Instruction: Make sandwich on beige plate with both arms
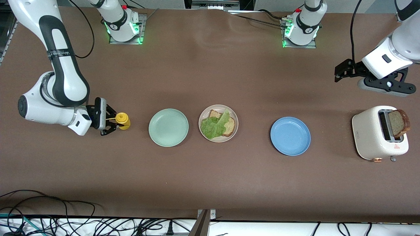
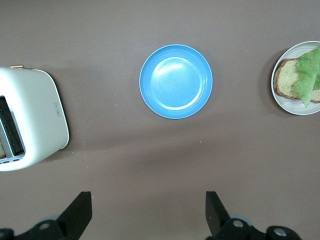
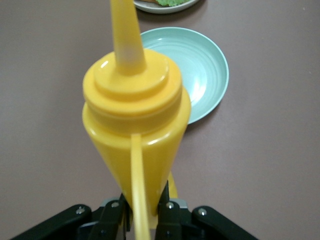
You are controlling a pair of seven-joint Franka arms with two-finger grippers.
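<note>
I see the right gripper (image 1: 113,124) at the right arm's end of the worktop (image 1: 210,183), its fingers pinching the yellow squeeze bottle (image 1: 123,120) beside the mint-green plate (image 1: 168,127). The left gripper (image 2: 147,212) hangs in the air with fingers spread wide, over bare worktop near the toaster (image 1: 377,134), which holds one bread slice (image 1: 399,123) in a slot. The beige plate (image 1: 234,114) sits between the mint-green and blue plate (image 1: 290,136), carrying a bread slice (image 1: 229,126) with a lettuce leaf (image 1: 215,126) on it.
</note>
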